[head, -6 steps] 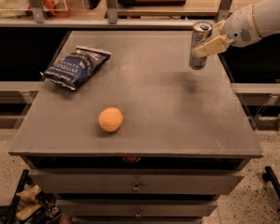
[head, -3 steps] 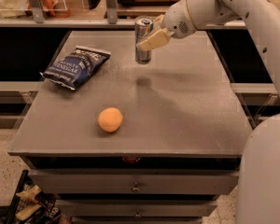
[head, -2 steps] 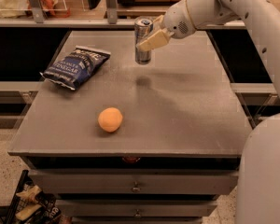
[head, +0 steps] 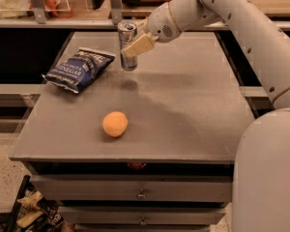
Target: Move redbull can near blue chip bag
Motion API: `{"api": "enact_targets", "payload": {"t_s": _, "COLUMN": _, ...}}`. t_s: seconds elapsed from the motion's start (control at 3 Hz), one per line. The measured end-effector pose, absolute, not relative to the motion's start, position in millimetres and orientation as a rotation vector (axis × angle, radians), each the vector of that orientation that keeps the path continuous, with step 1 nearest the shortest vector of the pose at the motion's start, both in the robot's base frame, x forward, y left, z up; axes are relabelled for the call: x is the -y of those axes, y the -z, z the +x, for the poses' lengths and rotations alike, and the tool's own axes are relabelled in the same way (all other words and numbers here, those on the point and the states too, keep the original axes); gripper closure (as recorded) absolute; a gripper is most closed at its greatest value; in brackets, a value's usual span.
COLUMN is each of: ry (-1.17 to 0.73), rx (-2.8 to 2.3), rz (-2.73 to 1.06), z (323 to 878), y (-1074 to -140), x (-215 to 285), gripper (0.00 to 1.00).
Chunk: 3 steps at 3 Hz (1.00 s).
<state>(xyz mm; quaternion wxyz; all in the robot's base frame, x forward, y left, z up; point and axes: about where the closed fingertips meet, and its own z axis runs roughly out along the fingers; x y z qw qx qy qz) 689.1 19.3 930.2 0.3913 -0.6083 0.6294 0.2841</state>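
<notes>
Tabletop: a grey table (head: 193, 115) is standing over a bank of drawers (head: 135, 193), with a shelf rail running along the back.
Gripper: the gripper (head: 131, 45) is hanging over the rear left part of the table. Its pincer is clamping the redbull can (head: 127, 33) from the side, with one beige finger (head: 138, 44) lying across the can's front.
Just changed: two seconds ago the can was riding over the far right corner, and a second ago above the middle of the back edge. It is now hovering upright just beside the blue chip bag (head: 79, 67). Its shadow is falling on the table below, apart from its base.
Meaning for the task: the carry is looking nearly done. By my reading, what is remaining is lowering the can and letting go.
Unmoved: the bag and the orange ball (head: 115, 123) are lying where they were.
Count: one can, one chip bag, one ball, one arm (head: 217, 8), one gripper.
</notes>
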Motion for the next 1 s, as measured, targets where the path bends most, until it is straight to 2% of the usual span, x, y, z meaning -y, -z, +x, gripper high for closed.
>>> {"api": "enact_targets", "payload": {"t_s": 1.0, "ry": -0.899, "rx": -1.477, "rz": -1.671, "z": 664.8, "y": -916.4, "x": -112.5, "gripper": 1.0}}
